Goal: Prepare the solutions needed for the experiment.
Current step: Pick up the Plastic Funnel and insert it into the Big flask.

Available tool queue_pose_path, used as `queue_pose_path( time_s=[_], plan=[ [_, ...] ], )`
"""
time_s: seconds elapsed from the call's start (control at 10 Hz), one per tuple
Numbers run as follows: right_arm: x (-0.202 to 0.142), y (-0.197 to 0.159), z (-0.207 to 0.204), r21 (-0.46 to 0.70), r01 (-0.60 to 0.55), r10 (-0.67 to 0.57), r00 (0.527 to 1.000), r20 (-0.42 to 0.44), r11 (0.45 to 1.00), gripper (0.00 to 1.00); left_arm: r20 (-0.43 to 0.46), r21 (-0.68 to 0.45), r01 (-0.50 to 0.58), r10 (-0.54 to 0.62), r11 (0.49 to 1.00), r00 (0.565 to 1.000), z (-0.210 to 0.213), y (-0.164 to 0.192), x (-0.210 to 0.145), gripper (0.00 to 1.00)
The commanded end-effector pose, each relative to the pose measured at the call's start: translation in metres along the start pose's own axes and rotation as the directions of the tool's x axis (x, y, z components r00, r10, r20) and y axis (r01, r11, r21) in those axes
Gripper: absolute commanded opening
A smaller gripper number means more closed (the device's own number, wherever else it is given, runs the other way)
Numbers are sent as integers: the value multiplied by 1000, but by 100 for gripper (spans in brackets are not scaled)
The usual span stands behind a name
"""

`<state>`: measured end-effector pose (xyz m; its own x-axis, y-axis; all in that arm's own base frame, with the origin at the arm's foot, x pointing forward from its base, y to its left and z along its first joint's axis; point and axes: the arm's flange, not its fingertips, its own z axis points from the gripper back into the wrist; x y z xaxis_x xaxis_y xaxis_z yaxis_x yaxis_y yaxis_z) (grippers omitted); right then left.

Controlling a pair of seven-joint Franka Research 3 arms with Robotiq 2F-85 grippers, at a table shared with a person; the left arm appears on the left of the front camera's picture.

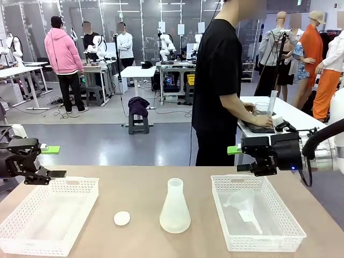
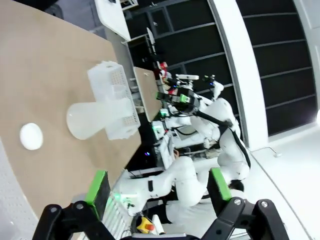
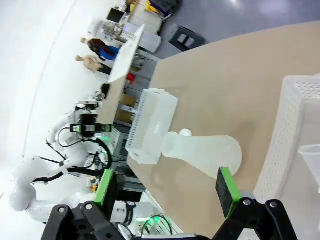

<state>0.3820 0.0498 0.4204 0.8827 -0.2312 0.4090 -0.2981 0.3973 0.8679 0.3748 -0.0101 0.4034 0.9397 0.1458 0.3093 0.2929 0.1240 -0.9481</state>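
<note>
A translucent milky-white plastic conical flask [image 1: 174,207] stands on the tan worktop [image 1: 140,188] near the middle of its near edge, between two baskets. It rests upright on its wide base. Its long axis is vertical and its narrow open neck points straight up. Its wall looks pale white, and I cannot tell whether it holds any of the pale yellow solution. In the left wrist view the flask [image 2: 92,120] shows sideways, and likewise in the right wrist view [image 3: 205,152].

A small white round cap [image 1: 122,217] lies flat on the worktop near the flask's left side, apart from it.

A white perforated plastic basket [image 1: 80,212] sits at the worktop's near left corner. A second white perforated plastic basket [image 1: 263,244] sits toward the near right corner. In it lies a clear plastic funnel [image 1: 242,204], tipped over, with its wide cone toward the far side and its stem slanting toward the near edge.

The left gripper [image 1: 58,162] hovers above the far left corner of the left basket, fingers pointing toward the middle. Its jaws are spread wide with nothing between them, as its own wrist view [image 2: 158,190] confirms. The right gripper [image 1: 235,159] hangs above the far edge of the right basket, also pointing inward, with its jaws [image 3: 166,189] equally wide and holding nothing.

A person in a black shirt [image 1: 217,80] stands beyond the far edge.
</note>
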Motion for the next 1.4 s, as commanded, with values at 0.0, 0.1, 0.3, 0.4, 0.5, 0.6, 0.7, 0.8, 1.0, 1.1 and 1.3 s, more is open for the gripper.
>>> queue_pose_path(
  time_s=[0.0,0.1,0.3,0.4,0.5,0.6,0.7,0.8,1.0,1.1,1.3],
  plan=[
    [-5,-14,-5,30,2,-2,1000,-2,1000,100,-13,-39,28,-28,999,1000,-10,-1,11,100],
    [-5,-17,-5,62,17,-17,1000,0,998,100,-13,-66,21,-22,998,1000,-12,-1,13,100],
    [-7,-22,-5,79,1,-2,1000,10,997,100,-15,-111,20,-21,994,1000,-22,-2,15,100],
    [-7,-23,-5,56,-30,29,999,28,998,100,-6,-127,14,-15,992,1000,-28,-1,18,100],
    [-8,-26,-5,90,55,-54,998,-11,994,100,1,-104,38,-38,994,999,-32,-1,17,100],
    [-8,-26,-5,90,55,-54,998,-11,994,100,-20,-88,-5,3,996,1000,-24,-5,12,100],
    [-8,-26,-5,90,55,-54,998,-11,994,100,-20,-88,-5,3,996,1000,-24,-5,12,100],
    [-8,-26,-5,90,55,-54,998,-11,994,100,-20,-88,-5,3,996,1000,-24,-5,12,100],
    [-4,-25,-2,-32,-94,93,995,-45,995,100,-20,-88,-5,3,996,1000,-24,-5,12,100],
    [12,-24,8,-113,-240,226,967,-120,964,100,-20,-88,-5,3,996,1000,-24,-5,12,100],
    [42,-13,13,-140,-446,399,876,-273,884,100,-20,-88,-5,3,996,1000,-24,-5,12,100]
  ],
)
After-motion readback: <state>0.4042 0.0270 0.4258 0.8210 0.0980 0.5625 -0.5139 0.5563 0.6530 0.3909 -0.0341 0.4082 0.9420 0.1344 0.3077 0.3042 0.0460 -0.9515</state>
